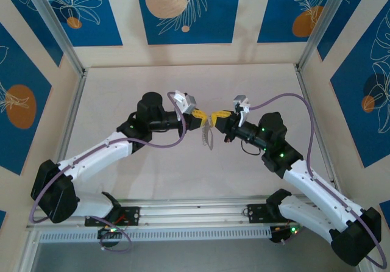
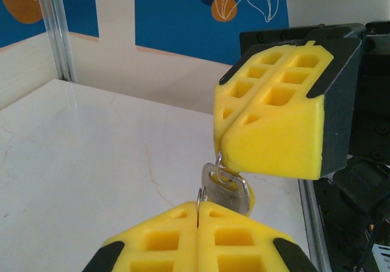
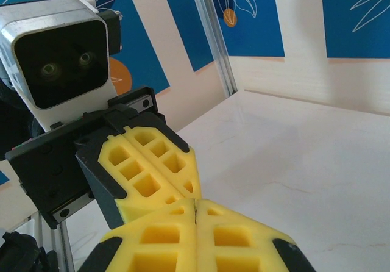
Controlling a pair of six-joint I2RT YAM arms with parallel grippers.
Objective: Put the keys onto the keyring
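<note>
Both grippers almost meet tip to tip above the middle of the table. My left gripper [image 1: 205, 119] [image 2: 198, 207] is shut on the edge of a thin grey wire loop, the keyring [image 2: 199, 196], which pokes up from between its yellow fingers. My right gripper [image 1: 215, 116] [image 2: 218, 143] [image 3: 195, 202] is shut on a small wire loop threaded through the head of a silvery key [image 2: 236, 193]. That key hangs just beside the keyring. From above, the keyring's coil dangles as a pale string below the two grippers. The left gripper's fingers [image 3: 152, 168] almost touch my right fingertips.
The white marbled table [image 1: 152, 174] spreads under the arms, walled by blue-and-cream panels. Metal frame posts [image 1: 52, 25] stand at the back corners, and a rail [image 1: 195, 214] runs along the near edge. The left wrist camera housing [image 3: 61, 52] sits close above the fingers.
</note>
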